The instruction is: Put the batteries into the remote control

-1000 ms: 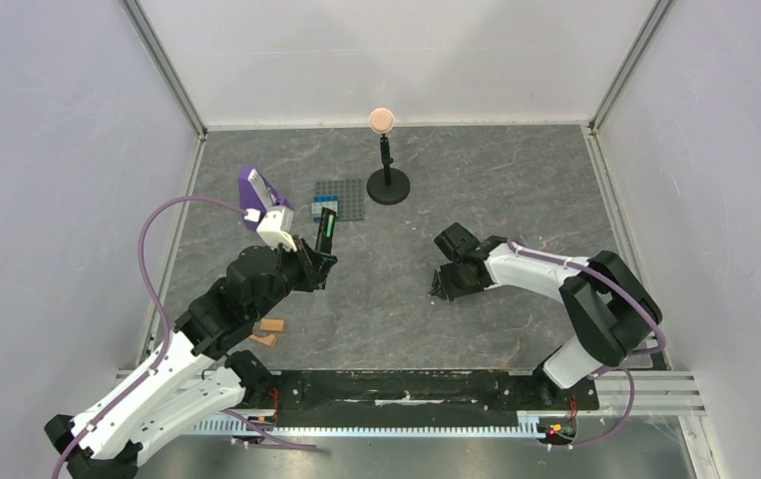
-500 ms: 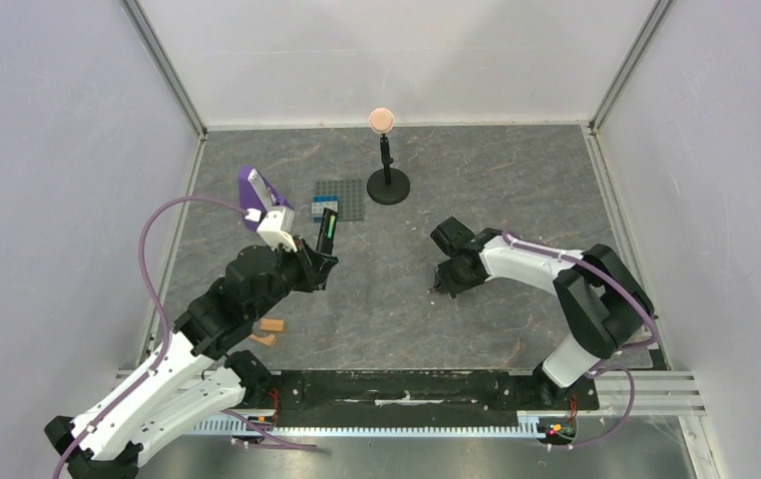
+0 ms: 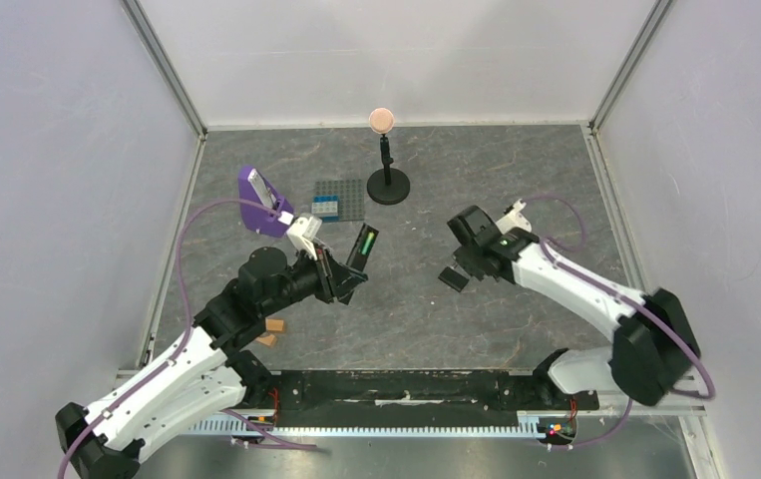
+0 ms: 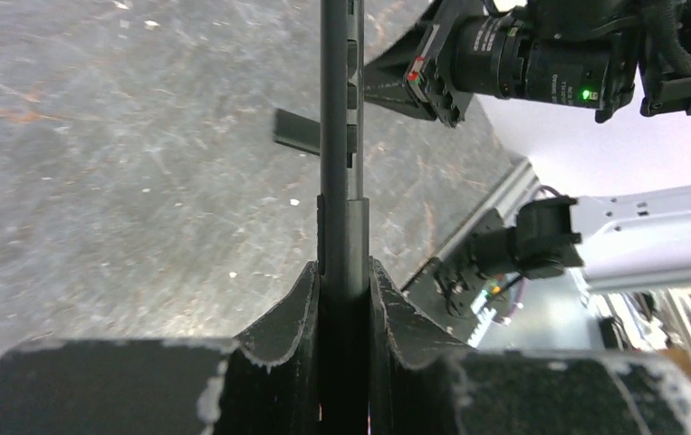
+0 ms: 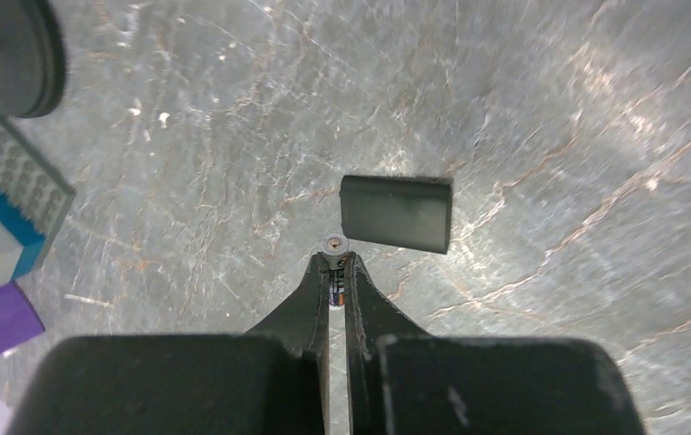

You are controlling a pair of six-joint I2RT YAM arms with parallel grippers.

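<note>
Above the table (image 3: 516,190), left tool (image 4: 343,272) clamps remote control (image 4: 340,136) holding green battery (image 3: 364,239), right tool (image 5: 335,267) clamps second battery (image 5: 333,243).

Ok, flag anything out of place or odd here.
One loose part: a small black panel, likely a battery cover, lies alone on the table just beyond the right tool, which grips a battery. The remote control is clamped in the left tool. Nothing looks spilled or damaged.

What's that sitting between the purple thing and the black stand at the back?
A grey studded baseplate with a blue brick on it; the top view shows it.
</note>
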